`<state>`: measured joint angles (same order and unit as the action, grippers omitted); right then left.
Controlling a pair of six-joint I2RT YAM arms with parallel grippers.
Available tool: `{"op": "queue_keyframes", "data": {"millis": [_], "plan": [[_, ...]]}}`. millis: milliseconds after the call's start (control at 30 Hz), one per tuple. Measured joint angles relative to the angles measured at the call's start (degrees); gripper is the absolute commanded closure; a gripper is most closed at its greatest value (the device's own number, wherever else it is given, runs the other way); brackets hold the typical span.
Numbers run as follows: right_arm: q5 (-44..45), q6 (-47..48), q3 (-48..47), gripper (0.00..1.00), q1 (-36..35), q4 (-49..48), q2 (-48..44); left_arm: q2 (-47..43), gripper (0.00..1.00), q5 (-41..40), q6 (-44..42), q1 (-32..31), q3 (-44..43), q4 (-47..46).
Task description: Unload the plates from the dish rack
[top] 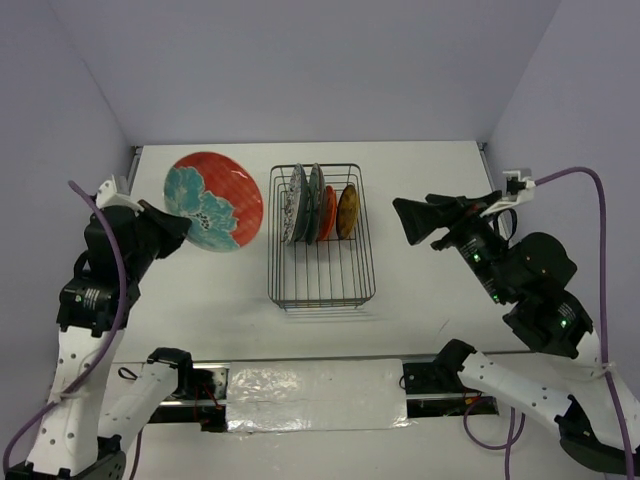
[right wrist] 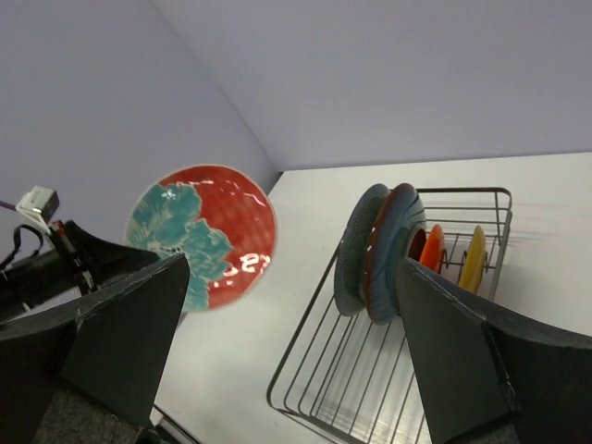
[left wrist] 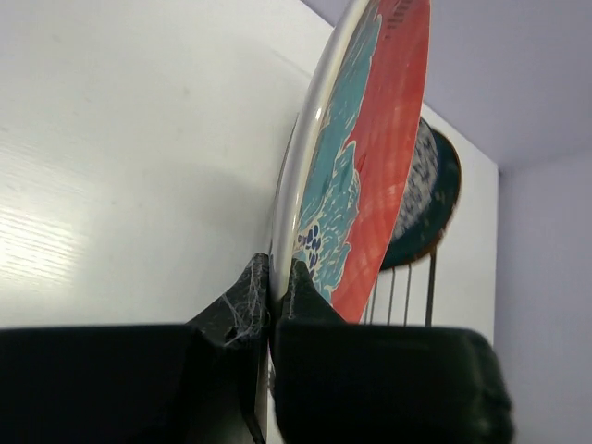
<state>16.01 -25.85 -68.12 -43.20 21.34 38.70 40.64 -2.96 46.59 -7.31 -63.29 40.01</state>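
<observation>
A red-orange plate with a teal flower [top: 215,200] hangs upright above the table, left of the dish rack [top: 322,275]. My left gripper [top: 182,222] is shut on its lower left rim. In the left wrist view the fingertips [left wrist: 250,282] pinch the plate [left wrist: 379,157] edge-on. Several plates [top: 305,205] stand on edge at the back of the rack, among them an orange one [top: 328,212] and a yellow one [top: 347,210]. My right gripper [top: 402,220] hovers right of the rack, open and holding nothing. In the right wrist view its fingers [right wrist: 129,342] frame the rack [right wrist: 370,379] and the held plate [right wrist: 208,231].
The rack's front half [top: 322,285] holds only bare wires. A strip of silvery tape [top: 315,395] runs along the table's near edge between the arm bases. Walls close in at the back and on both sides.
</observation>
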Motion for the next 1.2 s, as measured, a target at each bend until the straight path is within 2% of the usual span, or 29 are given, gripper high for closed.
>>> {"op": "queue_keyframes", "data": {"millis": [133,400,767,967,1133,1167,1200], "plan": [[1.0,0.9,1.0,0.0,0.0,2.3,-2.7,6.2,1.0,-7.8,1.6,1.7,-4.0,0.5],[-3.4,3.2,4.7,0.0,0.0,6.4,-6.1,25.8,1.0,-4.3,4.7,13.4,-1.4,-9.6],[-8.6,5.9,8.9,0.0,0.0,8.2,-9.8,40.5,1.0,-3.8,8.0,16.6,6.0,-24.5],[-10.7,7.5,10.7,0.0,0.0,9.5,-9.4,43.2,0.72,-3.5,11.3,16.9,9.0,-27.9],[-11.3,8.9,10.7,0.0,0.0,9.9,-7.0,45.2,0.63,-4.9,12.5,16.9,10.2,-30.6],[-11.3,9.0,10.7,0.0,0.0,10.0,-6.1,45.3,0.52,-5.3,12.9,17.0,11.0,-30.6],[-11.3,9.0,10.7,0.0,0.0,10.1,-4.9,45.4,0.48,-5.8,13.4,17.0,11.9,-30.6]]}}
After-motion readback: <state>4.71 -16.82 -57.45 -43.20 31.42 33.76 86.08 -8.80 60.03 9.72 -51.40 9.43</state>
